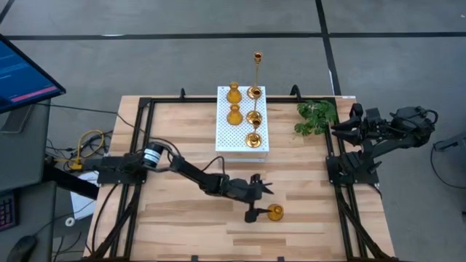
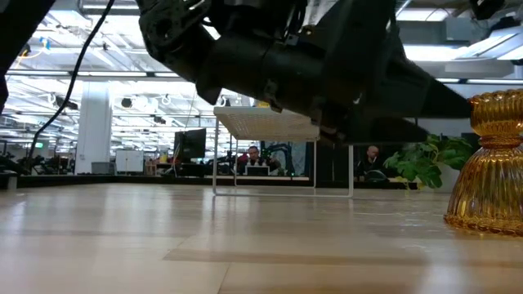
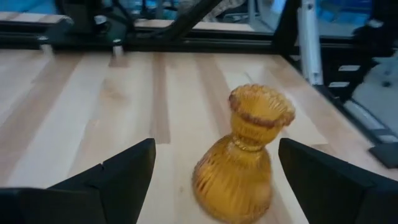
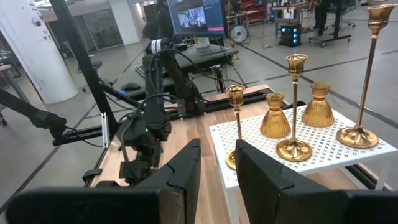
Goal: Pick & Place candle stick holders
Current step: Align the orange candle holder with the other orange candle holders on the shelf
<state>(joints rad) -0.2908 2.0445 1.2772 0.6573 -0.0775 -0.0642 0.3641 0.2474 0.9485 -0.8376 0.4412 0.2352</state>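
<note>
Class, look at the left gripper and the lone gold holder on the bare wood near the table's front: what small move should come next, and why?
Probably move the left gripper closer to the holder. Its fingers stand open just short of the ribbed candle stick holder, which stands upright on the table, not yet gripped. The right gripper waits at the table's right edge.

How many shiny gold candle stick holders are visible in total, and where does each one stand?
6. Five stand on the white perforated box: two squat ribbed ones and three thin-stemmed ones. One ribbed holder stands on the wooden table just beyond the left gripper's open fingers.
</note>
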